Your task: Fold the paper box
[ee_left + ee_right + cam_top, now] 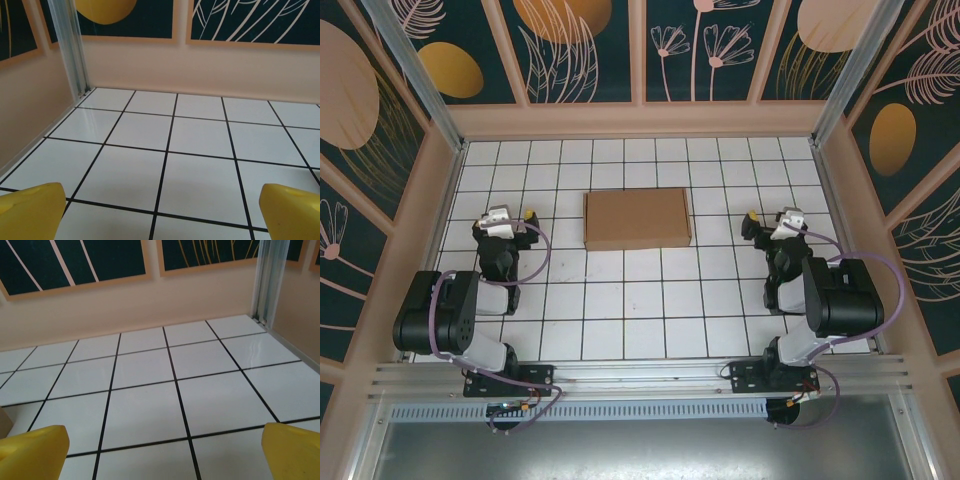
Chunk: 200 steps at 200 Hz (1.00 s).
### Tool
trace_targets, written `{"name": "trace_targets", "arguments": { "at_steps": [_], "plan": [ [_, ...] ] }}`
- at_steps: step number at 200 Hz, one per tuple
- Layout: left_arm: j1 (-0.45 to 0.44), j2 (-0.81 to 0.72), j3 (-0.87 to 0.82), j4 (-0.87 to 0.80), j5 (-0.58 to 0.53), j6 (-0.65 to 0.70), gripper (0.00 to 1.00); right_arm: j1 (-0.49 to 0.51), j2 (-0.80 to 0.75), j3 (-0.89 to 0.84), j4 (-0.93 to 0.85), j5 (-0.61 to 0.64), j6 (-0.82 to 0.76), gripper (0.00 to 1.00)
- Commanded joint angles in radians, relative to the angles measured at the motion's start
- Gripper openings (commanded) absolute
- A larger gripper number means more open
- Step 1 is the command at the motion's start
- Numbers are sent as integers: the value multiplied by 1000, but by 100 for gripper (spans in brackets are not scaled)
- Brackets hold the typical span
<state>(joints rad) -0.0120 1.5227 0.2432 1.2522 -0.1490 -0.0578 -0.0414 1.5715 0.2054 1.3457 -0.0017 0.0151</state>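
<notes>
**Paper box closed and flat at mid-table; both grippers spread and empty**

Far left in the overhead view: left gripper (507, 215), parked low over the white tiled table (620, 300), well apart from the cardboard. Yellow fingers (30, 210) splayed wide in the left wrist view, with bare tile and black grout lines between them. Holding nothing, touching nothing.

Centre, toward the back wall: the paper box (637, 219), plain brown, lying flat as a shallow closed rectangle, long side across the table. Square to the tile grid, top face smooth. No loose flap, raised panel or open side visible from above. Impossible to tell from this height whether the front tabs are tucked fully home.

Right: right gripper (778, 218), mirroring the left and just as far from the box. Fingers (292, 450) wide apart in the right wrist view, empty tile between them. At the left edge of that view, a brown sliver (4, 421), probably a corner of the box.

Judged from this layout: folding done or all but done, with sheet turned into box and lid down. Left, at most: a press along the front edge to seat any tab not fully in.
</notes>
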Motion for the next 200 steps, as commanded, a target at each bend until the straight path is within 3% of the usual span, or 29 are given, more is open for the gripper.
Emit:
{"name": "trace_targets", "arguments": {
  "at_steps": [1,200],
  "plan": [
    [4,4,8,-3,22,-20,99,7,-7,6,-9,12,16,99],
    [4,-4,-2,11,23,-16,99,35,-7,-1,9,48,-15,99]
  ]
}}
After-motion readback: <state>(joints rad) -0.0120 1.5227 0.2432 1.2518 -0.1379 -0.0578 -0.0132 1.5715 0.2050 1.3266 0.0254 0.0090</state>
